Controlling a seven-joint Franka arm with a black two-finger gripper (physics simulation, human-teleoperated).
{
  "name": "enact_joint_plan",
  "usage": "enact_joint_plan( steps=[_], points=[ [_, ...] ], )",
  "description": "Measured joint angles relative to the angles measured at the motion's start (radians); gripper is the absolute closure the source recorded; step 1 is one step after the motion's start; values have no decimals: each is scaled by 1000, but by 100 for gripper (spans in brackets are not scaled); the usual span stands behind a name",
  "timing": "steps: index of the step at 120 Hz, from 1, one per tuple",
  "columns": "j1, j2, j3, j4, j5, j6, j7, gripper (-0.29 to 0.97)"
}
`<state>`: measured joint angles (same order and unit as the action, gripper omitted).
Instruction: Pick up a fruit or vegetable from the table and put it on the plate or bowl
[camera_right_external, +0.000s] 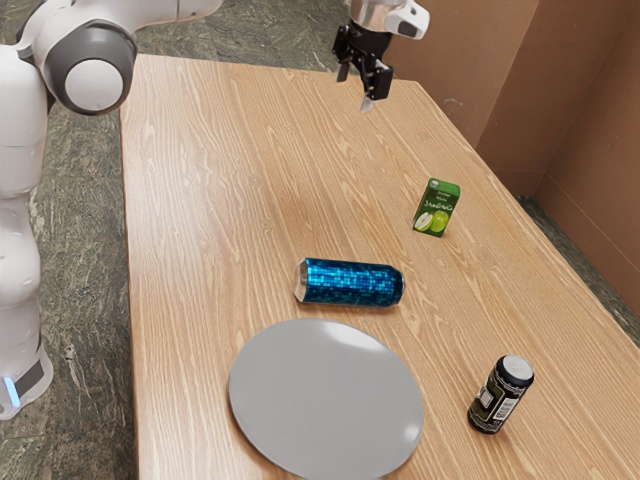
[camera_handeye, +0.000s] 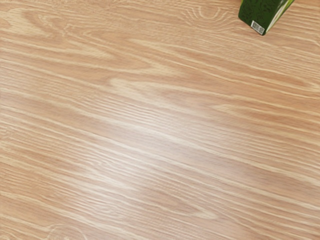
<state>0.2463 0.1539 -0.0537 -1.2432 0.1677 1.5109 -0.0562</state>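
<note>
A round grey plate (camera_right_external: 325, 397) lies flat near the table's front edge. A small green carton (camera_right_external: 437, 207) with an apple pictured on it stands upright toward the exterior view's right; its dark green corner (camera_handeye: 262, 12) with a barcode also appears in the wrist view. I see no loose fruit or vegetable on the wood. My black gripper (camera_right_external: 364, 88) hangs high above the table's far side, well behind the carton and far from the plate. Its fingers stand apart with nothing between them.
A shiny blue can (camera_right_external: 350, 283) lies on its side just behind the plate. A dark can with a silver lid (camera_right_external: 500, 393) stands upright to the right of the plate. Brown cardboard walls (camera_right_external: 560, 90) rise behind the wooden table (camera_right_external: 220, 200), at its far right.
</note>
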Motion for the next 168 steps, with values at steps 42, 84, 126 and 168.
enact_joint_plan(
  steps=[42,84,126,168],
  points=[
    [-10,-105,-13,82,4,-11,3,0],
    [-472,-54,-22,-69,66,-11,-116,0],
    [-403,-50,-10,-56,-81,31,-153,0],
    [-475,237,-46,254,-211,39,-151,0]
  ],
)
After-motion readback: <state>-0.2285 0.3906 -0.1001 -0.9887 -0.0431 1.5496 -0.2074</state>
